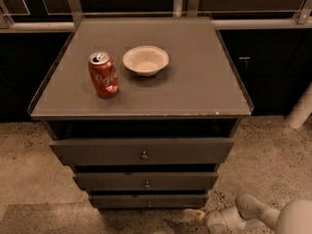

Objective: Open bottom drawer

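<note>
The grey cabinet has three drawers. The bottom drawer [148,201] is the lowest, a thin dark-grey front with a tiny round metal knob [149,203]. It looks closed or nearly so. My gripper [196,214] is at the bottom right of the view, low near the floor. It sits just right of and slightly below the bottom drawer's right end, apart from the knob. The white arm [263,216] runs off to the lower right.
A red soda can [103,74] and a white bowl [146,60] stand on the cabinet top [195,82]. The top drawer [141,151] and middle drawer [145,181] lie above. Speckled floor [34,179] surrounds the cabinet. A white post [301,106] stands at right.
</note>
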Available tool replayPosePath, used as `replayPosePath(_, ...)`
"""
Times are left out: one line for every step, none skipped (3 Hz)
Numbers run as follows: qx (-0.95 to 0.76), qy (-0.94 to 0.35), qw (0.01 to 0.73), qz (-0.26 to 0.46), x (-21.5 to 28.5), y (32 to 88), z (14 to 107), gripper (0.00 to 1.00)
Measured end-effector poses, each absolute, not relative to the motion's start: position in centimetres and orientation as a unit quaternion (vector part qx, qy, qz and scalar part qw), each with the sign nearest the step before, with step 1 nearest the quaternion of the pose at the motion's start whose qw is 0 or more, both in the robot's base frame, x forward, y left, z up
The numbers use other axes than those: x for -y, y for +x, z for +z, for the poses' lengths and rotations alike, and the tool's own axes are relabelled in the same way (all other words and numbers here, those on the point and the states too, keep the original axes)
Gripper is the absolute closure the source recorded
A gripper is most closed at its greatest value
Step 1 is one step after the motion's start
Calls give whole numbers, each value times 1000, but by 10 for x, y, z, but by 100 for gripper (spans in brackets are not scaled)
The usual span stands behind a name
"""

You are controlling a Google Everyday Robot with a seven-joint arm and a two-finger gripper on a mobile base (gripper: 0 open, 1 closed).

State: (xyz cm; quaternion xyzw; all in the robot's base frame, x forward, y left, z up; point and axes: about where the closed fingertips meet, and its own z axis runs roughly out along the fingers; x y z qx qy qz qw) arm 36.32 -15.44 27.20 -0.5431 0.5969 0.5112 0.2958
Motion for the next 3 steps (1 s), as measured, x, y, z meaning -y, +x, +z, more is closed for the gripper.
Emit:
replayPosePath(-601,-542,299,507,156,367,266,0)
replayPosePath(-623,-530,307,485,154,374,258,0)
replayPosePath(-654,-513,341,439,151,401,250,0)
